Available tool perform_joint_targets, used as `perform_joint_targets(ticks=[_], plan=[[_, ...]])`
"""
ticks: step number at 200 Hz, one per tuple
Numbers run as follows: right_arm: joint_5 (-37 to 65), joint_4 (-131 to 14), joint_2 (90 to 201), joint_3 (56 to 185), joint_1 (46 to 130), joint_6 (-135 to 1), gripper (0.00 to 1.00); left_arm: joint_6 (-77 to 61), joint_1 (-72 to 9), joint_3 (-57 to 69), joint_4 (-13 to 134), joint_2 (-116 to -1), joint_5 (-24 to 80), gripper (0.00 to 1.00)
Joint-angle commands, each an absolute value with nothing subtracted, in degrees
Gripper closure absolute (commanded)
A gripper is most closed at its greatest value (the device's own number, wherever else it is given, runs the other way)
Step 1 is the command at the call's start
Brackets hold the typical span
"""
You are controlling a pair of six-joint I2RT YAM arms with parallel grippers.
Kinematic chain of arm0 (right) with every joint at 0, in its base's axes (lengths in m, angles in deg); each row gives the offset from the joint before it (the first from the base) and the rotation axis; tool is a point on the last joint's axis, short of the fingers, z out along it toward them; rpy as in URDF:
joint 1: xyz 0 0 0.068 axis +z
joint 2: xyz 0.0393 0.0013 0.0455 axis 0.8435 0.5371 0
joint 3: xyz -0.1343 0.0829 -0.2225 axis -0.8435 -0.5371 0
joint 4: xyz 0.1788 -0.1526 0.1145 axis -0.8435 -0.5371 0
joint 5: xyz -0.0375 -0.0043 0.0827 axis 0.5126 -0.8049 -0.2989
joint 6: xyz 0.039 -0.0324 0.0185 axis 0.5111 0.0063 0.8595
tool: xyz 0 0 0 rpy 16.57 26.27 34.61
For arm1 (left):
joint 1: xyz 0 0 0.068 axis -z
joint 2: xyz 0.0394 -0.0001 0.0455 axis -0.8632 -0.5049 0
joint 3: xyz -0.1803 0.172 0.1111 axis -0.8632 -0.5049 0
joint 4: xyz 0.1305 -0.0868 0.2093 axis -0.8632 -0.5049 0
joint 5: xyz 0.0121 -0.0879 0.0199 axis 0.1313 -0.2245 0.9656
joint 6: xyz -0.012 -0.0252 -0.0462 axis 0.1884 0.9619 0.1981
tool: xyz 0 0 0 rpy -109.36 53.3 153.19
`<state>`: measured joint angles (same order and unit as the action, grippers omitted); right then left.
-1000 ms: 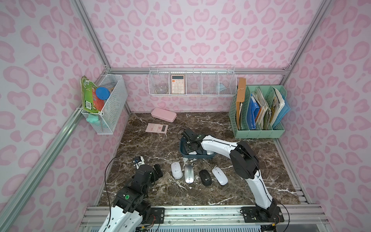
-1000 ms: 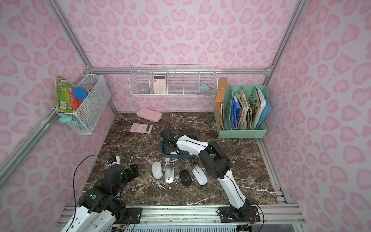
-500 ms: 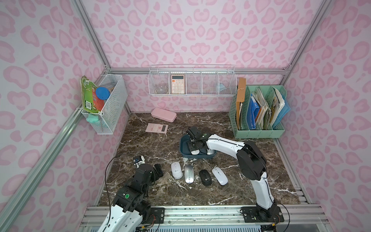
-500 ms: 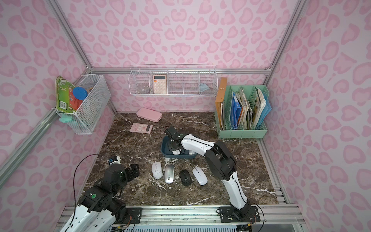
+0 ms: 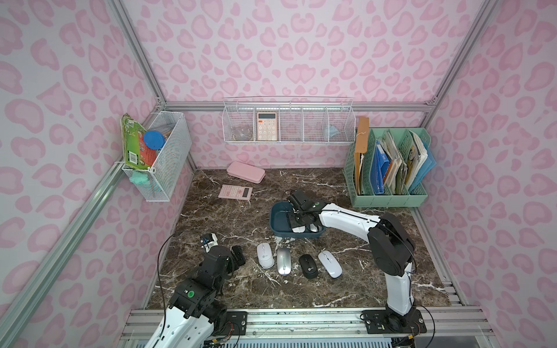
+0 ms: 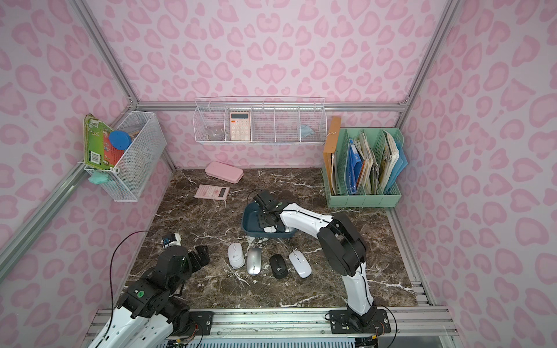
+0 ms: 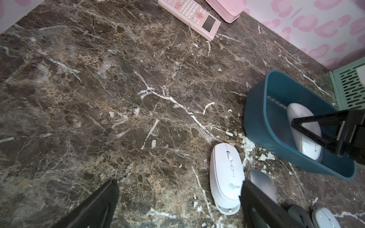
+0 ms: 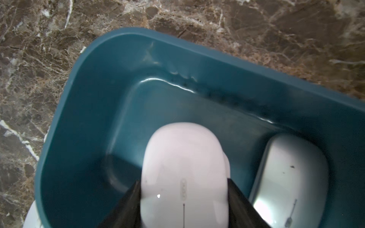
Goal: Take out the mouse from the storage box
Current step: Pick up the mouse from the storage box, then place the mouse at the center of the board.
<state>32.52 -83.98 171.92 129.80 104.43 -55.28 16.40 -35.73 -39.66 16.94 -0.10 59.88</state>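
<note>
Dark brown marble tabletop (image 5: 211, 217) with white veining, enclosed by pink-spotted walls. Nearest the front edge, on the left: left gripper (image 7: 178, 193), fingers spread fully apart and grasping nothing, poised over bare marble just beside a ribbed white mouse (image 5: 265, 255). Alongside that, in one row toward the right: silver mouse (image 5: 283, 261), black mouse (image 5: 308, 266), slim white mouse (image 5: 329, 264), all lying flat on the marble, outside the tub. Just behind the row: storage box (image 5: 278, 224), dark teal, standing on the marble near the middle. Inside the box: right gripper (image 8: 182, 183), reaching in from the right, fingers (image 8: 130, 201) clamped against both flanks of a pale mouse (image 8: 181, 154), within the box walls; whether lifted off the box floor, not discernible. Beside it, against the box wall: second mouse (image 8: 292, 169), untouched. Farther back, to the left: pink calculator (image 5: 235, 192) and pink case (image 5: 245, 171), lying flat. At the rear right: mint-green file rack (image 5: 388, 200) full of folders. On the back wall: wire basket (image 5: 313, 126) holding another calculator (image 5: 266, 126).
</note>
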Motion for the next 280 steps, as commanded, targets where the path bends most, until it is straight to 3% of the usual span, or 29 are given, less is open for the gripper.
perform_joint_targets(ticks=[1, 37, 135, 172, 224, 280], plan=[[33.1, -82.7, 169.6, 128.9, 104.0, -55.7, 0.43, 15.8, -35.7, -39.4, 16.5, -0.3, 60.9, 0.01], [33.9, -82.8, 160.9, 122.8, 99.9, -56.5, 0.44, 15.2, -35.7, -39.6, 17.0, -0.6, 61.0, 0.01], [33.0, -76.9, 135.8, 90.1, 90.1, -54.9, 0.44, 12.7, -35.7, -39.3, 22.0, -5.8, 56.3, 0.01], [31.3, -73.3, 132.1, 82.1, 86.0, -55.2, 0.44, 13.1, -33.5, -33.5, 26.6, -16.7, 47.3, 0.01], [28.7, -68.2, 132.9, 77.0, 84.8, -54.7, 0.43, 10.5, -25.7, -15.6, 23.7, -40.5, 47.5, 0.02], [28.7, -64.4, 133.4, 73.4, 85.9, -54.6, 0.39, 9.2, -24.3, 3.4, 19.3, -63.2, 44.6, 0.05]])
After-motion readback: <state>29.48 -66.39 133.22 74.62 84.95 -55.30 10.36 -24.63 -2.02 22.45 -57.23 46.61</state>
